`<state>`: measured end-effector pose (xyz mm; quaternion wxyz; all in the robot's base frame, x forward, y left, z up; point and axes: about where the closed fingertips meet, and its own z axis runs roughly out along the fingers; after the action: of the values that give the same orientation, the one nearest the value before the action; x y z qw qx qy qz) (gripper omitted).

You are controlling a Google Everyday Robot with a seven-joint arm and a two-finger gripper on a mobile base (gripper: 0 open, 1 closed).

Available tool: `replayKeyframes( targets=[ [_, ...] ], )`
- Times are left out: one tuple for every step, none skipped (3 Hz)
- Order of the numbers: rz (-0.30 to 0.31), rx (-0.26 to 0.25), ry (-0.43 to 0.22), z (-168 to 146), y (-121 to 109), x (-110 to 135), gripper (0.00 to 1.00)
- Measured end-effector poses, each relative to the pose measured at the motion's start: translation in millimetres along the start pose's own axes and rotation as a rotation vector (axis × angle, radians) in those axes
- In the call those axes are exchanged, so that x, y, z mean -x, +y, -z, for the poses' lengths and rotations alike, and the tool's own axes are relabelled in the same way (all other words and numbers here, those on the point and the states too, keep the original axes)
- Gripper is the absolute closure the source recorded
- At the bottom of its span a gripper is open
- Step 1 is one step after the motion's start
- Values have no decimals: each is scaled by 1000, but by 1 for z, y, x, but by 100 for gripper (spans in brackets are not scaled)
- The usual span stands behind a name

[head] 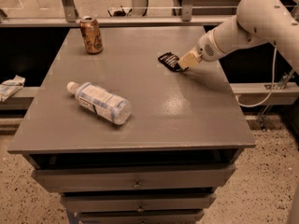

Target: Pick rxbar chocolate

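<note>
Though the grey metal drawer table (187, 120) is cut off below and the white robot arm (261, 17) at right, its beige gripper (183, 64) touches, partly hiding, the small black-wrapped rxbar chocolate (168, 59) at the tabletop's right rear; spread or pinching, I cannot tell.
</note>
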<state>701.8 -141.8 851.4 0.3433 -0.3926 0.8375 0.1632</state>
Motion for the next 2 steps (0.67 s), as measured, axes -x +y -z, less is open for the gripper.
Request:
replayKeyframes(
  targets=[
    [61, 14, -81, 25, 12, 31, 100],
    [156, 106, -226, 63, 44, 79, 100]
  ],
)
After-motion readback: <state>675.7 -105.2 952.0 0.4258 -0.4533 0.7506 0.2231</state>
